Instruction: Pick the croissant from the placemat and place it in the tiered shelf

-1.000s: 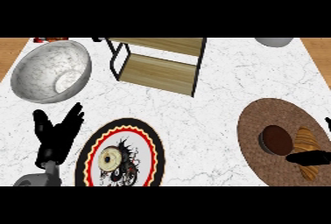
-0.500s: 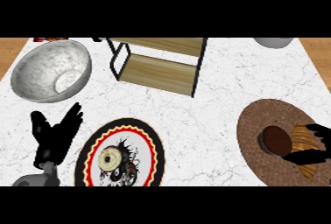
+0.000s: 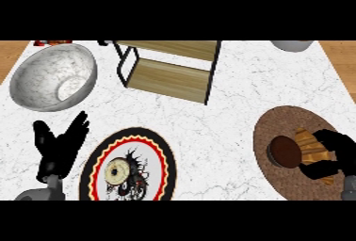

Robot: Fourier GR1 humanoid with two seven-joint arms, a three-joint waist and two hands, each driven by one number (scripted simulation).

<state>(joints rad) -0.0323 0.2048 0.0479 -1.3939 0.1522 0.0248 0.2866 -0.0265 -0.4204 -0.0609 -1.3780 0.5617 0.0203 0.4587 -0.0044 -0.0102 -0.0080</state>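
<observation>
Item: golden-brown flaky croissant (image 3: 311,144), lying on the round brown woven placemat (image 3: 278,123) at the near right of the white marbled counter (image 3: 230,113).

Position: between the curled fingers and thumb of the right robot hand (image 3: 334,153), touching them; just to the hand's left sits a small dark brown round object (image 3: 284,149), kind not clear.

Hand state: right robot hand closing round the croissant, fingers above it, thumb below; whether it bears the croissant's weight yet cannot be told. Left robot hand (image 3: 59,143) released, fingers straight, resting at the near left beside a round patterned plate (image 3: 97,162) carrying a pale ring-shaped pastry (image 3: 115,172).

Destination: wooden tiered shelf with black metal frame (image 3: 170,70), well apart from the right robot hand, up and to its left. Large grey speckled bowl (image 3: 52,77) further left.

Handling, as judged: light, soft, crushable and crumbly; tapered tips likely break first. Best held across the thick middle, with shallow closure.
</observation>
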